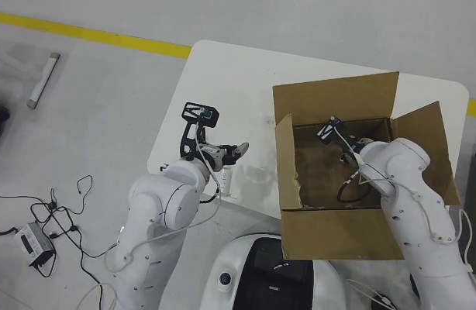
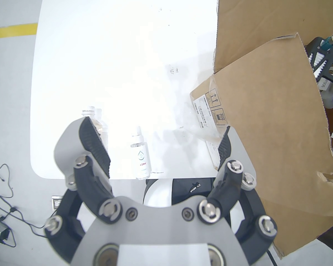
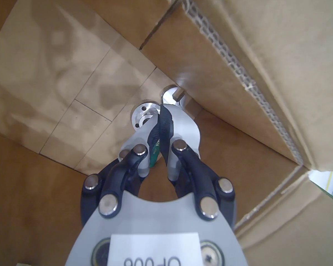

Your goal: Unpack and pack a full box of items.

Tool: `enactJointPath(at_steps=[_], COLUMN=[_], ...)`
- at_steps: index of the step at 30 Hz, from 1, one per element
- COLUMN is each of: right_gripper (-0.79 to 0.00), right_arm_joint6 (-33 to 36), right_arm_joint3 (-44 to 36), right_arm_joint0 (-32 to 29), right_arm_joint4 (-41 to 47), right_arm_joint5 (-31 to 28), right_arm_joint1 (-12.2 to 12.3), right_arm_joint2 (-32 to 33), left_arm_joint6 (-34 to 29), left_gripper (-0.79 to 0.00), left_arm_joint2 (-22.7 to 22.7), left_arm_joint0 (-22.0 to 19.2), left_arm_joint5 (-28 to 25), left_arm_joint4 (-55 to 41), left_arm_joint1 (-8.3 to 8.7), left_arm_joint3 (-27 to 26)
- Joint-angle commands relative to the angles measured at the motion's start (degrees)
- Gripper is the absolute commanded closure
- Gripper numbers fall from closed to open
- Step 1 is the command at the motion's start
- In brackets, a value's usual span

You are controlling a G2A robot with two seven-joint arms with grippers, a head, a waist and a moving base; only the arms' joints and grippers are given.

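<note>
The right claw (image 3: 163, 113) is down inside the box (image 1: 335, 232), clenched on a thin green item (image 3: 153, 155), with a metal disc (image 3: 143, 113) just beside its tips. The left claw (image 2: 155, 128) hangs released over the worktop (image 2: 113, 56). A water bottle (image 2: 97, 123) and a spray bottle (image 2: 141, 153) sit near the worktop's edge, beside the box.

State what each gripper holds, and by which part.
Left gripper: nothing, open. Right gripper: a metal-headed tool, gripped by its green handle.

Matt corrugated cardboard box (image 1: 331, 232), glossy white table (image 2: 113, 56), clear plastic bottle (image 2: 100, 124), shiny metal fitting (image 3: 143, 112), smooth green item (image 3: 153, 155)
</note>
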Motion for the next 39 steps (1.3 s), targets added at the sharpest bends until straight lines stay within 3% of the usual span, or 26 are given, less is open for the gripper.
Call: enactJointPath(at_steps=[1,20,39], right_gripper=[-0.188,-0.36,-0.348], right_arm_joint6=[0.1,-2.1,-1.8], right_arm_joint3=[0.2,4.4,8.8], right_arm_joint0=[-0.5,-0.8,1.2], right_arm_joint4=[0.3,-1.3,-3.4], right_arm_joint5=[-0.4,0.1,1.3], right_arm_joint1=[0.1,0.1,-0.7], right_arm_joint2=[0.4,-0.8,-4.2], left_arm_joint6=[0.0,0.0,0.0], left_gripper=[-0.785,-0.785,-0.785], left_arm_joint2=[0.0,0.0,0.0], left_arm_joint0=[0.0,0.0,0.0], left_arm_joint5=[0.0,0.0,0.0], left_arm_joint4=[0.0,0.0,0.0], left_arm_joint1=[0.0,0.0,0.0], left_arm_joint3=[0.0,0.0,0.0])
